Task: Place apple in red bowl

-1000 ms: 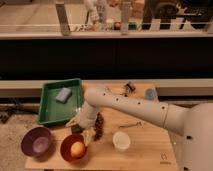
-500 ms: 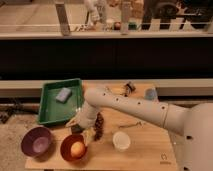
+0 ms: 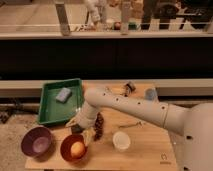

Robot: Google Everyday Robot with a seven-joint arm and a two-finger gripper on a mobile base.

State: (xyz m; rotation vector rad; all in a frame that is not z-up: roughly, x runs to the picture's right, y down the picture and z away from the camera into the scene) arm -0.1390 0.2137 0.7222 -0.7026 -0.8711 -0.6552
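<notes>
The apple (image 3: 76,148) lies inside the red bowl (image 3: 63,150), just below and left of the end effector (image 3: 85,131), which hovers by the bowl's rim over the desk (image 3: 150,150). Whether it is wide or narrow, I cannot tell. The placing looks done; only drawing clear seems left.

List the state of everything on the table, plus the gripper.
apple: resting inside the red bowl.
red bowl: upright, holds the apple.
purple bowl: upright, empty.
white cup: upright, looks empty.
blue cup: upright, contents not visible.
green tray: flat, holds one blue block.
blue block: lying in the tray.
gripper: low, by the red bowl's far rim.
</notes>
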